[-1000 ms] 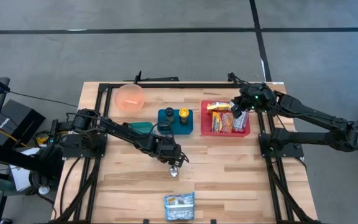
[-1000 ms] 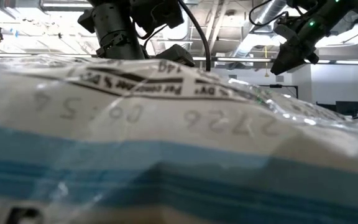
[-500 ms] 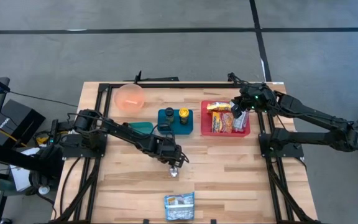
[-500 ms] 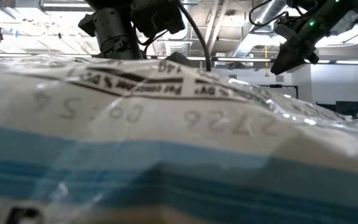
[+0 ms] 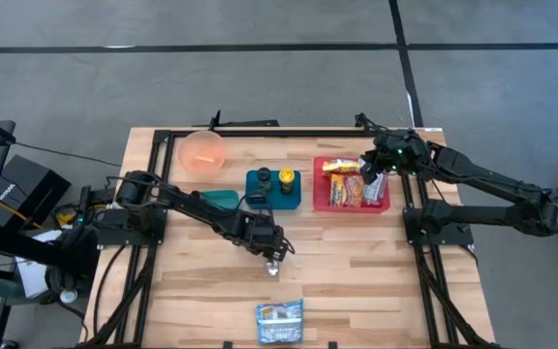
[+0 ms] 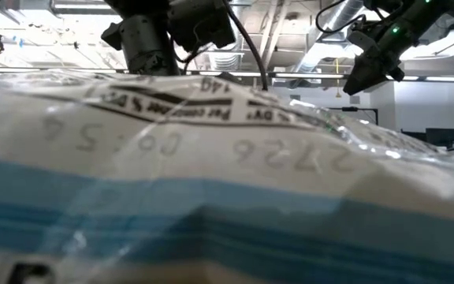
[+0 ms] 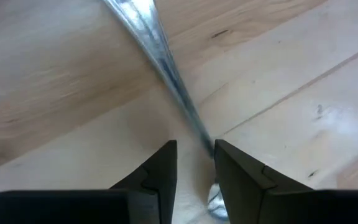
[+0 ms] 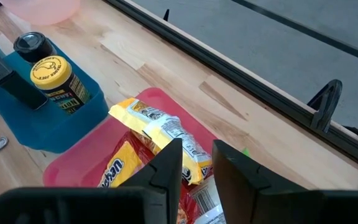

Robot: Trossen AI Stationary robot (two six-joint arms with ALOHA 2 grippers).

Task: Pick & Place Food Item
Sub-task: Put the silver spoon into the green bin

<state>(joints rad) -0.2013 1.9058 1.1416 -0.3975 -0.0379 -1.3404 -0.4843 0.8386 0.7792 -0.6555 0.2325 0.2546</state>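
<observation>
Almost nothing moved since the earlier frames: only a slight shift of the left arm's wrist in the low view, right arm unchanged.

Nearest, at the table's front edge: blue-and-white crinkled plastic food packet (image 5: 280, 321), flat, printed lettering, clear glossy film; fills the low view (image 6: 211, 158).

Mid-table: left gripper (image 5: 272, 260) lowered to the pale wooden table (image 5: 356, 281), fingers (image 7: 160, 171) narrowly parted either side of a thin shiny metal utensil handle (image 7: 166, 68) lying on the planks; whether actually gripping it cannot be told. Small metallic end visible just beside the gripper from above.

Farther back: teal rectangular holder (image 5: 272, 187) carrying a dark-capped bottle (image 5: 263, 177) and a yellow-lidded jar (image 5: 286, 178); teal lid-like piece (image 5: 221, 198) just beside it. Translucent pink round bowl (image 5: 202, 151) near the far edge.

Far right: red shallow tray (image 5: 320, 194) holding glossy yellow-and-orange snack packets (image 5: 343, 191). Right gripper (image 5: 369, 179) poised over the tray, fingers (image 8: 166, 171) slightly apart, nothing seen between them; a yellow-and-white wrapped food item (image 8: 160, 134) lies in the tray just ahead.
</observation>
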